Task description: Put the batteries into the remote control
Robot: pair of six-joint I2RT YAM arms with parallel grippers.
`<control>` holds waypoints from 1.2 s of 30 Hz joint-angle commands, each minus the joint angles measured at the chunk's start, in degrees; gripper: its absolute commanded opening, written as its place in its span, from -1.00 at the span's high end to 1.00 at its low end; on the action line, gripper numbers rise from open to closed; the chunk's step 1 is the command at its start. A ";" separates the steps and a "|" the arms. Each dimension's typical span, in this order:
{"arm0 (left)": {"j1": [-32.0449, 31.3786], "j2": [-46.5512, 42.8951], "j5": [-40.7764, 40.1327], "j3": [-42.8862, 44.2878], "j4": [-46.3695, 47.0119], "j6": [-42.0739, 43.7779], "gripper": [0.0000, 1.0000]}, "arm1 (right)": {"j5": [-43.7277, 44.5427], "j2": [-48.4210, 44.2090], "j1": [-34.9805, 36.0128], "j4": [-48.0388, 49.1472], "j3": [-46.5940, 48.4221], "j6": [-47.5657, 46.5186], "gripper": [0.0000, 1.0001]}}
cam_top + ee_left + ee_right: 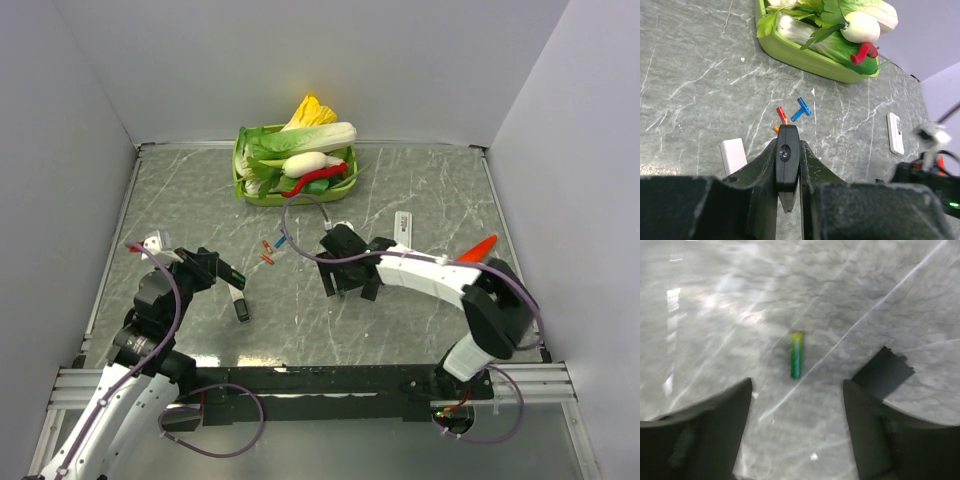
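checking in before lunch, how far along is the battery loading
Done: one green battery loaded. In hand: the left gripper clamps the black remote. The other green battery lies loose on the table under the open right gripper. Left: it needs inserting.

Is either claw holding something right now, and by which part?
The left gripper clamps the black remote by its two sides. The right gripper is open and empty, over a green battery.
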 commanded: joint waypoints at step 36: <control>0.23 -2.73 -1.11 2.50 3.51 5.65 0.98 | -11.92 10.09 -4.86 -1.93 7.83 -6.59 0.16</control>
